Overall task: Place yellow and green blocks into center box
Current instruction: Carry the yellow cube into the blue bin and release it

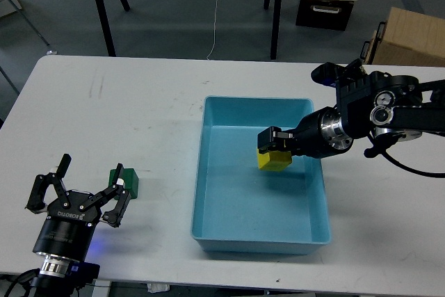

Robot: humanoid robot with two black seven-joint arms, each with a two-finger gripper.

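Yellow block (pixel 273 161): a small bright yellow cube over the light blue tray, in the upper middle part of it, just under the right gripper's fingertips. It hangs clear above the tray floor, held by the gripper.
Right gripper (pixel 272 140): comes in from the right over the tray's right wall, its black fingers clenched on the top of the yellow block.
Light blue tray (pixel 208 172): a large rectangular plastic tray with low walls and rounded corners, lying at the middle of the table; its flat bottom is bare.
Green block (pixel 131 183): a small dark green cube on the table, well left of the tray and outside it, seen just beside the left gripper's right-hand finger.
Left gripper (pixel 90 180): rises from the lower left edge, fingers spread wide apart and grasping nothing. One finger overlaps the green block in view; whether it touches the block cannot be told.
Table (pixel 139 102): a white top with rounded corners and a few faint dark scuff marks near its upper left part.
Cardboard carton (pixel 407 36): brown, on the floor beyond the table's far right corner.
Black case (pixel 323 12): on the grey floor behind the table, with a white container on top.
Black stand legs (pixel 104 5): on the floor behind the table.
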